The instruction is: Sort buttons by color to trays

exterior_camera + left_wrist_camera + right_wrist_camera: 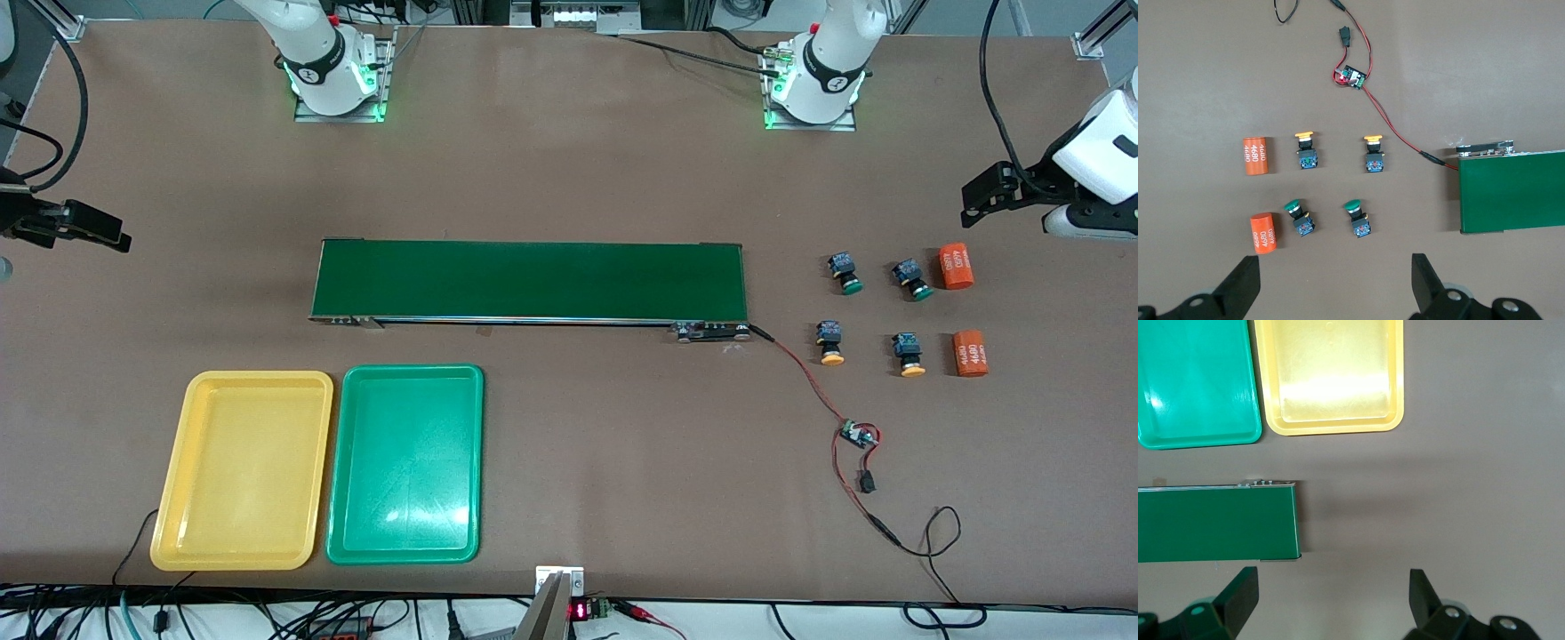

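Four buttons lie on the table past the belt's end, toward the left arm's end. Two have green caps and two yellow caps; all show in the left wrist view. My left gripper is open and empty, up over bare table beside the green-capped pair. The yellow tray and green tray lie empty side by side. My right gripper is open and empty, over bare table off the belt's other end.
A long dark-green belt lies across the middle. Two orange numbered cylinders lie beside the buttons. A red-black wire with a small board runs from the belt toward the front edge.
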Action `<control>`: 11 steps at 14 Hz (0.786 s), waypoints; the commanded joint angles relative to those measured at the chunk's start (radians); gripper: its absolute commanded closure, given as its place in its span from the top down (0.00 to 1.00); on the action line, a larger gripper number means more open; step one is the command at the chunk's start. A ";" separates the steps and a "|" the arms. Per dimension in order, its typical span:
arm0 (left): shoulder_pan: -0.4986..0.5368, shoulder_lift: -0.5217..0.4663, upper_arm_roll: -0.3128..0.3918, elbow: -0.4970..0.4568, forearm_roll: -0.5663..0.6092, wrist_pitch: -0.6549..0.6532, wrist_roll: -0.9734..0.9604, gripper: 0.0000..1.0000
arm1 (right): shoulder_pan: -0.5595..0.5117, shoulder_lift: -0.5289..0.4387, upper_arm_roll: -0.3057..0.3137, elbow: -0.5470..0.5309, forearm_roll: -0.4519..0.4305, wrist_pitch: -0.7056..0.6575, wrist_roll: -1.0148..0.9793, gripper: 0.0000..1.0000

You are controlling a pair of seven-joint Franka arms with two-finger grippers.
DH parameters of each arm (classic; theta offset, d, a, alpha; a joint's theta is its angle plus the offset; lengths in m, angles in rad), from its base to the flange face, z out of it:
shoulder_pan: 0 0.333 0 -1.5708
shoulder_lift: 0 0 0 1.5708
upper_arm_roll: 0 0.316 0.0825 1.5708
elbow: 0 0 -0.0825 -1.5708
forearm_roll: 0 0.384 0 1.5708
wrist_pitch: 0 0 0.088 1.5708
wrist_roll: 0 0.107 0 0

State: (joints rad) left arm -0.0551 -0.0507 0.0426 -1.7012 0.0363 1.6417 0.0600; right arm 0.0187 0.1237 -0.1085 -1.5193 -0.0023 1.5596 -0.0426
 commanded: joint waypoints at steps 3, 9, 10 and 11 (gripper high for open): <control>-0.003 0.032 0.003 0.049 -0.010 -0.008 -0.009 1.00 | 0.000 -0.018 0.010 -0.009 0.007 -0.007 -0.002 1.00; -0.003 0.069 0.003 0.061 -0.021 -0.010 -0.009 1.00 | -0.002 -0.019 0.010 -0.009 0.007 -0.007 -0.006 1.00; -0.003 0.089 0.005 0.072 -0.021 -0.010 -0.011 1.00 | -0.002 -0.019 0.010 -0.009 0.007 -0.007 -0.008 1.00; -0.003 0.127 0.010 0.086 -0.019 -0.010 -0.011 1.00 | -0.003 -0.019 0.009 -0.009 0.007 -0.007 -0.008 1.00</control>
State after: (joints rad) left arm -0.0550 0.0033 0.0427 -1.6731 0.0360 1.6432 0.0566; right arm 0.0198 0.1234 -0.1038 -1.5193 -0.0024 1.5589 -0.0442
